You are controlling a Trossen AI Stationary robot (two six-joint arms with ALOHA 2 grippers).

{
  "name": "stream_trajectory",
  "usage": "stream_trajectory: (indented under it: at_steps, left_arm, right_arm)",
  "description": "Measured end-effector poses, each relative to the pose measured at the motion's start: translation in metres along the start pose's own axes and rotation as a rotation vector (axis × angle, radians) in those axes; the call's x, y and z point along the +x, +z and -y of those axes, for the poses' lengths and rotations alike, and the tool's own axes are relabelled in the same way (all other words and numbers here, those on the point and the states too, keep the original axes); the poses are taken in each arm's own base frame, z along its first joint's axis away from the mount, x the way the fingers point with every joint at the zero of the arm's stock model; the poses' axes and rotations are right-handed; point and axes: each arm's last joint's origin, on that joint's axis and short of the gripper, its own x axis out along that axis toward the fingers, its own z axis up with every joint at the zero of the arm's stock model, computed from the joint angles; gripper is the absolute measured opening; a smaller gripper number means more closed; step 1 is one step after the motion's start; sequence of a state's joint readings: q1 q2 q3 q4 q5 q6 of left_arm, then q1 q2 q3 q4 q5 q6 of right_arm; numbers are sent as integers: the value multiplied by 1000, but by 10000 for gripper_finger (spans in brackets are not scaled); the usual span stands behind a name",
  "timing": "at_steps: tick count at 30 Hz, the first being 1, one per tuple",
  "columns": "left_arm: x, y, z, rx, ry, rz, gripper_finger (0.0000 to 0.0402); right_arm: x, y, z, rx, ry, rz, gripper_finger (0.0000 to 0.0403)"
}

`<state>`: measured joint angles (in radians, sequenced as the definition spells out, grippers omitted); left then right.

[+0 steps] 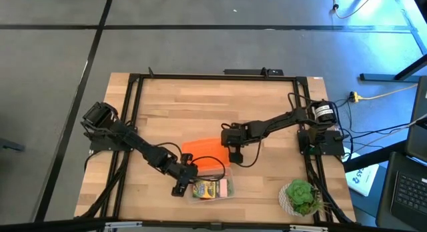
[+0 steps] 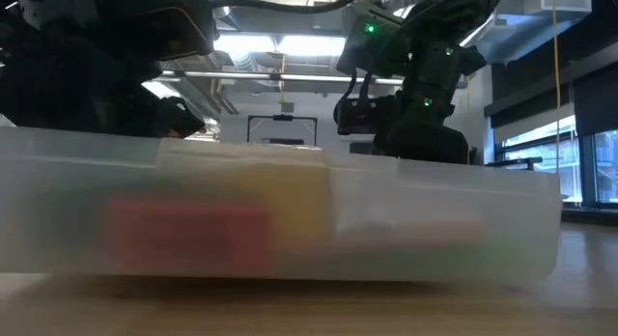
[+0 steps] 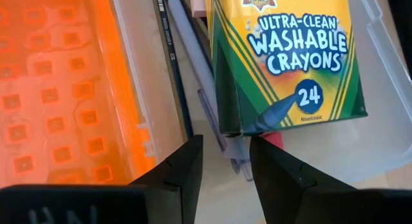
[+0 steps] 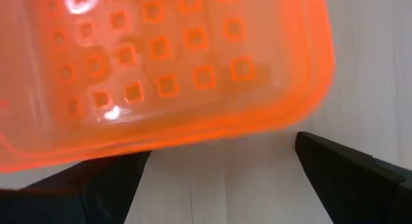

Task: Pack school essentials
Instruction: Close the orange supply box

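Observation:
A clear plastic box (image 1: 227, 194) sits near the table's near edge, its orange perforated lid (image 1: 203, 151) swung open toward the far side. Inside lie the yellow-green crayon box (image 3: 283, 56), a grey-purple pen (image 3: 193, 63), a dark pencil (image 3: 168, 44) and a small red piece (image 3: 275, 139). The scissors are hidden. My left gripper (image 3: 225, 140) hovers at the box's left end (image 1: 181, 187), open by a narrow gap, its fingers on either side of the pen's end. My right gripper (image 1: 233, 155) is wide open (image 4: 222, 147) at the lid's right edge (image 4: 302, 102). My left gripper touches nothing that shows. My right gripper stands with its open fingers just under the lid's free edge (image 4: 193, 137); I cannot tell whether a finger touches it.
A leafy green potted plant (image 1: 300, 197) stands at the table's near right corner. The black frame rails (image 1: 133, 112) run along both sides of the wooden table. In the low view the clear box (image 2: 435, 220) fills the foreground, with the right arm (image 2: 415, 95) behind it.

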<state>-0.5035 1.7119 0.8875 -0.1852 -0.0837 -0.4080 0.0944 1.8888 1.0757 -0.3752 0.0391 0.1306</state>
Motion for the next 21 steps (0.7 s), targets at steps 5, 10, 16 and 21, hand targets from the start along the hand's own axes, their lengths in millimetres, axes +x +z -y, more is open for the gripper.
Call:
stream_trajectory:
  at_steps: [5, 10, 16, 21]
  left_arm:
    - [0, -1, -1, -1, 0, -9, 124]
    - [1, -2, -1, -1, 3, -14, 124]
    - [2, -2, -3, -6, 7, -19, 124]
    - [2, -1, -6, -17, -6, -30, 124]
  right_arm:
    - [-2, 7, -2, -96, 33, 74, 399]
    - [-6, 9, -4, -144, 79, 99, 399]
    - [-20, 14, -4, -145, 80, 143, 399]
    - [-32, 18, -5, -138, 85, 198, 399]
